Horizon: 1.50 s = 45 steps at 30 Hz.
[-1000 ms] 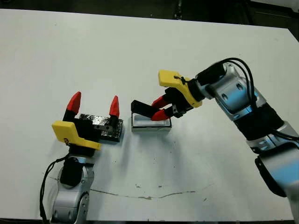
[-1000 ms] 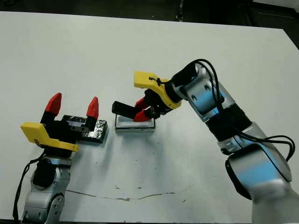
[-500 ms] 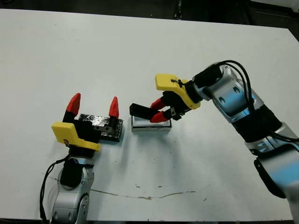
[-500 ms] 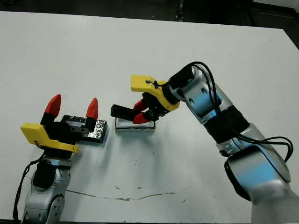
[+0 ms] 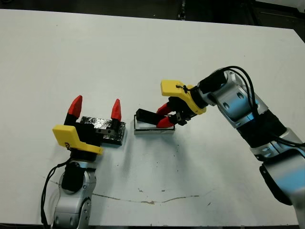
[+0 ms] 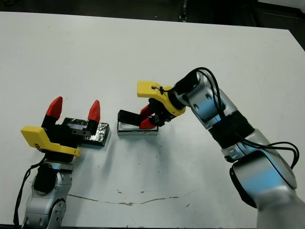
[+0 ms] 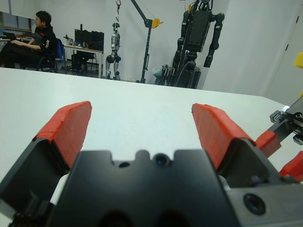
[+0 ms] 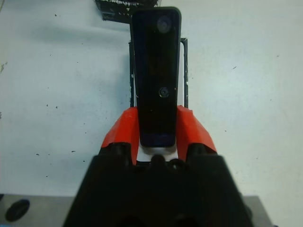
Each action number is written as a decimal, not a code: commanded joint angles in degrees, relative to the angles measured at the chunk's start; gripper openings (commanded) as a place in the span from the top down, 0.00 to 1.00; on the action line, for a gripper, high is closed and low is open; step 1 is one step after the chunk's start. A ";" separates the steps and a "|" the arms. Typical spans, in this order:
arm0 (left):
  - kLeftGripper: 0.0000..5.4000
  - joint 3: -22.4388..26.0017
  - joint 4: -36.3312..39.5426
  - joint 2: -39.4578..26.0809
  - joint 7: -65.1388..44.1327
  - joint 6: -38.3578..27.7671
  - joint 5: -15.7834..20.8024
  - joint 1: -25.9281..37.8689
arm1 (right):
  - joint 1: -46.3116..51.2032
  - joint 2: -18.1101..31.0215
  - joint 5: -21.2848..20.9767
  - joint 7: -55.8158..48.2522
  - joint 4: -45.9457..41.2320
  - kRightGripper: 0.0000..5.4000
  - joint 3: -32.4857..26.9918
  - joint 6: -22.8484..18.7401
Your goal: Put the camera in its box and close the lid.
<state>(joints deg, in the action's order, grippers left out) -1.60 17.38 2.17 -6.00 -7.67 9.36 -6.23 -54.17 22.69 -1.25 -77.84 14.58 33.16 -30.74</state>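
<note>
The right gripper, clamped on the camera, has lowered it from above the box into the opening, nearly seated; the left gripper hovers, fingers apart, over the lid.

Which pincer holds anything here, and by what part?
The right pincer grips the camera by one end, over the box. The left pincer is open, holding nothing.

Glossy black camera; shiny speckled foil-like lid; matt white table, scuffed with small dark marks.
</note>
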 commanded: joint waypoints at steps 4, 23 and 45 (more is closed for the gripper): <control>0.00 -0.07 0.36 -0.20 -0.10 0.43 0.21 -0.79 | 1.62 2.17 -1.18 -0.22 -0.45 0.69 0.21 1.64; 0.00 -0.16 0.22 -0.46 -0.47 -0.20 0.44 -0.87 | 2.69 3.74 -2.91 0.31 -2.13 0.69 0.43 -0.91; 0.00 -0.29 0.48 -0.48 -0.48 -0.02 0.33 -1.05 | 3.57 3.61 -5.44 3.12 -4.62 0.38 1.79 -0.25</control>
<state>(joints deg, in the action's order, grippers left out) -1.66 17.63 2.03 -6.16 -7.65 9.81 -6.54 -52.32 24.80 -5.55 -74.34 9.84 33.26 -30.73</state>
